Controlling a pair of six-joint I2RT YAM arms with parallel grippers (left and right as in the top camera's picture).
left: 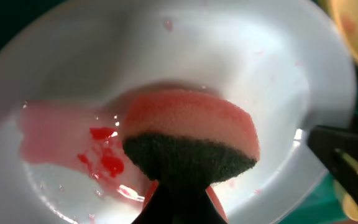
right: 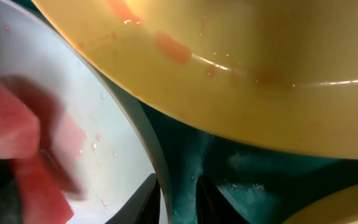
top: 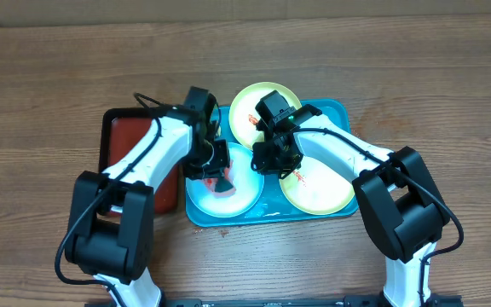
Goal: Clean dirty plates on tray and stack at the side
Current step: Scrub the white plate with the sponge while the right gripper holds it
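The cyan tray (top: 335,109) holds three plates. The light blue plate (top: 201,198) lies at its front left and carries red smears (left: 104,158). My left gripper (top: 220,175) is shut on a pink sponge with a dark scrub side (left: 191,134) and presses it on this plate. My right gripper (top: 262,162) is slightly open around the light blue plate's right rim (right: 166,180), with one finger inside and one outside. One yellow-green plate (top: 250,107) lies at the tray's back. Another (top: 322,192) lies at the front right, with red marks.
A dark red tray with a black rim (top: 130,141) lies left of the cyan tray, partly under my left arm. Bare wooden table (top: 49,94) surrounds both trays. A few red spots mark the table near the cyan tray's edges.
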